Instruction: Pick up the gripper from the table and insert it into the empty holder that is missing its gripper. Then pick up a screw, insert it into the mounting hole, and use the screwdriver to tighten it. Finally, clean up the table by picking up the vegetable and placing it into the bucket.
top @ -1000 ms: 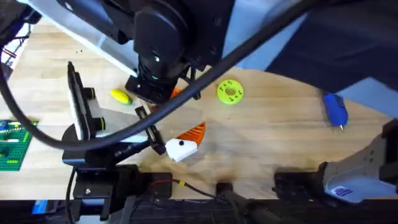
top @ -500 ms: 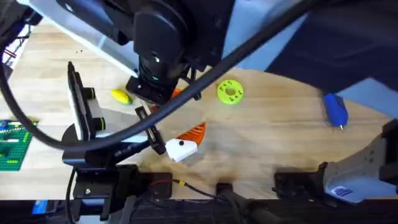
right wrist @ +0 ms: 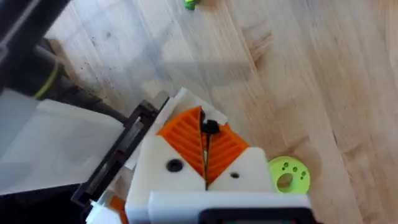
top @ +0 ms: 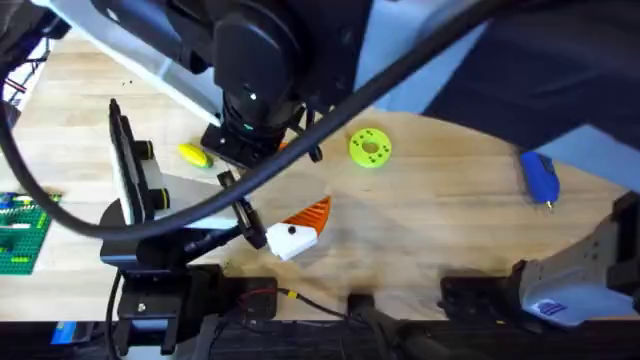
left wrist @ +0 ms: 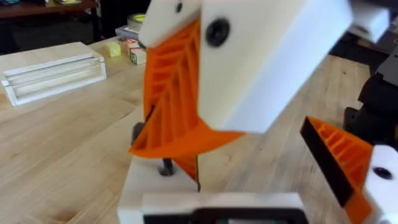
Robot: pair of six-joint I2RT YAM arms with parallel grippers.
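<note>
Right fingers, white with orange ribbed pads, are pressed together, and the right gripper pinches a small black piece at its tips; we cannot tell what the piece is. From overhead we see this arm reaching across the middle, large and dark under the camera, with a little orange showing beneath it, between the vegetable and the green disc. The left gripper sits nearer the bases, a white block with an orange fin, and we cannot tell whether it is open or shut. The overhead view alone gives us the yellow vegetable lying on the table beside a black stand, the screwdriver lying well apart toward the right side, and a green brick plate at the left edge with small pieces on it. The right wrist view adds the green disc just beside the closed fingers. The left wrist view shows, very close, a large white block with an orange fin pointing down, a second orange fin apart from it, and farther off a clear box on the table; we cannot make out anything inside it.
</note>
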